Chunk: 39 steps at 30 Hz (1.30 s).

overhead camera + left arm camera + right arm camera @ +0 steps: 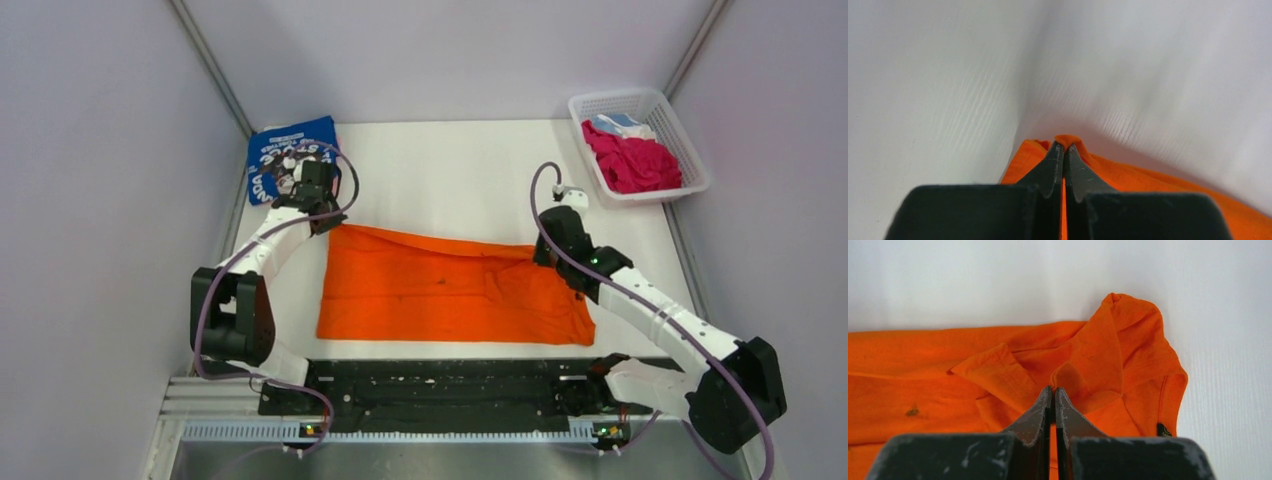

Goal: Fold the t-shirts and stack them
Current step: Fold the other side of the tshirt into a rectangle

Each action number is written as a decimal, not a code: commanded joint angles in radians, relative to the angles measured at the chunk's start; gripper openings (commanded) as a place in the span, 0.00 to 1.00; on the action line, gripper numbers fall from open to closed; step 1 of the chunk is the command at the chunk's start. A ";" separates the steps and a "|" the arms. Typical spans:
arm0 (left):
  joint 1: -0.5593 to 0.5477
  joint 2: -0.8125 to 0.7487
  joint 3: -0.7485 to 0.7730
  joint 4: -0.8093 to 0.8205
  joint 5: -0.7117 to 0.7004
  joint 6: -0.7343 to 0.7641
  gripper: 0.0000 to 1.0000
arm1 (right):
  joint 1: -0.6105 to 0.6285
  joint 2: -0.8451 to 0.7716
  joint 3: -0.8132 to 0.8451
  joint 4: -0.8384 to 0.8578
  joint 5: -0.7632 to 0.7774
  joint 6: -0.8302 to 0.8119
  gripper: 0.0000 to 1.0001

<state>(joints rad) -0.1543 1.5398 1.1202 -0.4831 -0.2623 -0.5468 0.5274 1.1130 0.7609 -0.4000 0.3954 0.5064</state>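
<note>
Both jaws pinching orange tee (450,285); blue tee (285,140), basket (615,95) beyond

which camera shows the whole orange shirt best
Top external: the orange t-shirt lies spread out, almost fully visible. The left wrist view shows only a pinched corner; the right wrist view shows its crumpled right end.

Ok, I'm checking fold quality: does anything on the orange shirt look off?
Yes. The orange t-shirt carries a small dark speck near its middle, and its right end is bunched into loose folds by the right pincer, so it does not lie flat.
</note>
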 commanded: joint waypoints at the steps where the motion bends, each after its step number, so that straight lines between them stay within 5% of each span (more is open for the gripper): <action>1: -0.002 -0.077 -0.075 0.046 -0.036 -0.003 0.00 | 0.010 -0.092 0.024 -0.036 0.004 -0.009 0.00; 14: -0.003 -0.223 -0.380 0.167 -0.030 -0.125 0.02 | 0.049 -0.191 -0.155 -0.169 -0.191 0.121 0.06; 18: -0.002 -0.257 -0.407 0.072 -0.111 -0.187 0.25 | 0.160 -0.211 -0.175 -0.339 -0.215 0.281 0.21; 21: -0.002 -0.311 -0.367 -0.064 -0.227 -0.232 0.56 | 0.253 -0.249 -0.164 -0.436 -0.224 0.346 0.33; 24: -0.002 -0.375 -0.281 -0.151 -0.275 -0.256 0.79 | 0.258 -0.315 -0.137 -0.442 -0.205 0.316 0.60; 26: -0.002 -0.405 -0.244 -0.146 -0.229 -0.225 0.95 | 0.258 -0.348 -0.110 -0.418 -0.134 0.310 0.82; 28: -0.002 -0.415 -0.226 -0.085 -0.080 -0.171 0.99 | 0.257 -0.367 -0.103 -0.334 -0.074 0.308 0.98; 32: -0.002 -0.359 -0.253 0.074 0.237 -0.133 0.99 | 0.244 -0.303 -0.123 -0.058 -0.075 0.189 0.99; 39: -0.002 -0.110 -0.229 0.106 0.375 -0.141 0.99 | 0.107 0.013 -0.043 0.089 -0.156 0.061 0.99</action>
<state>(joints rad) -0.1562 1.3373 0.8692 -0.4175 -0.0132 -0.7044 0.6998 1.0019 0.6571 -0.4530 0.2710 0.6640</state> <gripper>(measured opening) 0.990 0.985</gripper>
